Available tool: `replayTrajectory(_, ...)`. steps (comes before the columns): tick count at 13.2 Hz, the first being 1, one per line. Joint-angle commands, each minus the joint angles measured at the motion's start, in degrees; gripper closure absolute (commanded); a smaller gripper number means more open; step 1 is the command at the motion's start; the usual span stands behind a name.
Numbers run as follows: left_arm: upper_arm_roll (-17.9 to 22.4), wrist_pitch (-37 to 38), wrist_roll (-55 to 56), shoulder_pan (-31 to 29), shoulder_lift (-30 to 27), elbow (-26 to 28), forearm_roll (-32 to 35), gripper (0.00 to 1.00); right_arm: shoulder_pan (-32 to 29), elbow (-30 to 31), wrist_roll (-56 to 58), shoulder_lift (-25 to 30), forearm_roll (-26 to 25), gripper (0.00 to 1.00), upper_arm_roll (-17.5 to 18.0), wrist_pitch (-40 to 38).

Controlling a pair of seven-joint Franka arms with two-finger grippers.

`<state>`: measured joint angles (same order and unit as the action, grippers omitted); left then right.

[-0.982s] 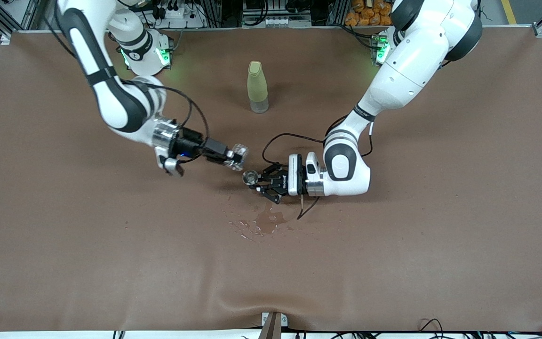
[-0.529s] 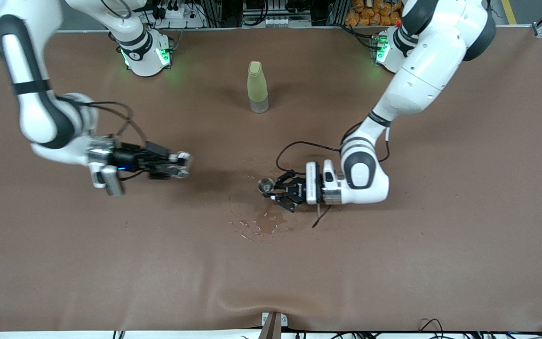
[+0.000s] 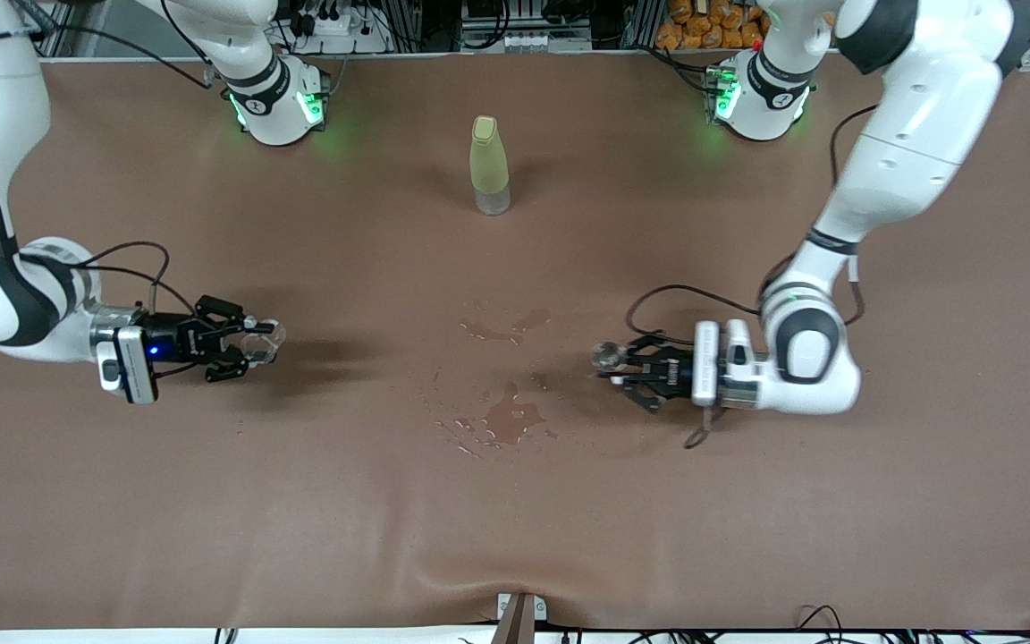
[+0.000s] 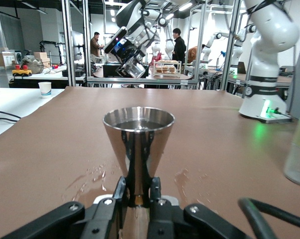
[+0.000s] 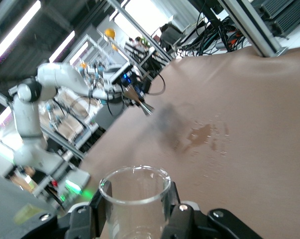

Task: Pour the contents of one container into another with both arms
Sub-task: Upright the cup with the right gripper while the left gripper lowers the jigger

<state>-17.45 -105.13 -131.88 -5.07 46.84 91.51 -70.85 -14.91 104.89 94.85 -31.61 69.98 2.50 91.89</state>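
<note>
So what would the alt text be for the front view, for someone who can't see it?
Two white robot arms are spread wide over a brown table: the right gripper holds a small glass cup, the left gripper a steel jigger. Spilled liquid lies between them, with a yellow-green bottle standing farther from the camera.

Left pincer (image 3: 618, 365) at right of center, fingers closed, wrist level; right pincer (image 3: 251, 344) at the frame's left, likewise clamped.

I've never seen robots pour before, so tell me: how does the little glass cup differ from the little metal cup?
The glass cup is clear and straight-walled; the steel jigger is shiny, opaque and tapers downward. The glass cup looks empty; the steel jigger holds liquid. Both are tiny and gripped: the glass cup by the right hand, the steel jigger by the left hand.
</note>
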Motion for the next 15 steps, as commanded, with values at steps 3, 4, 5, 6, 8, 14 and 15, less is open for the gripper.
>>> replayTrajectory(3, -0.5, 5.0, 0.5, -11.6, -6.6, 7.9, 6.3, 1.0, -8.1, -8.6, 15.1, -5.8, -7.8, 0.82, 1.4, -2.5)
replayTrajectory(4, -0.5, 5.0, 0.4, -13.9, -8.0, 9.3, 8.1, 1.0, -9.6, -8.9, 19.3, -6.7, -7.5, 0.82, 1.4, -2.6)
replayTrajectory(5, -0.5, 5.0, 0.0, -16.3, -8.4, 10.3, 9.5, 1.0, -10.5, -9.5, 21.4, -7.5, -7.6, 0.82, 1.4, -2.6)
replayTrajectory(6, -0.6, 5.1, -0.7, -18.5, -8.3, 11.2, 10.0, 1.0, -11.7, -10.1, 21.9, -8.5, -7.8, 0.81, 1.4, -2.8)
replayTrajectory(8, -0.5, 6.4, -4.4, -21.6, -7.9, 12.4, 10.0, 1.0, -13.4, -11.4, 24.1, -12.7, -7.4, 0.81, 1.4, -5.5)
replayTrajectory(14, 0.0, 7.0, -13.5, -27.6, -4.6, 13.0, 11.3, 1.0, -14.0, -17.1, 29.0, -20.9, -7.8, 0.78, 1.4, -8.1)
replayTrajectory(15, 0.5, 7.0, -13.9, -28.1, -3.9, 12.9, 12.4, 1.0, -14.3, -17.2, 29.2, -21.4, -7.8, 0.78, 1.4, -8.1)
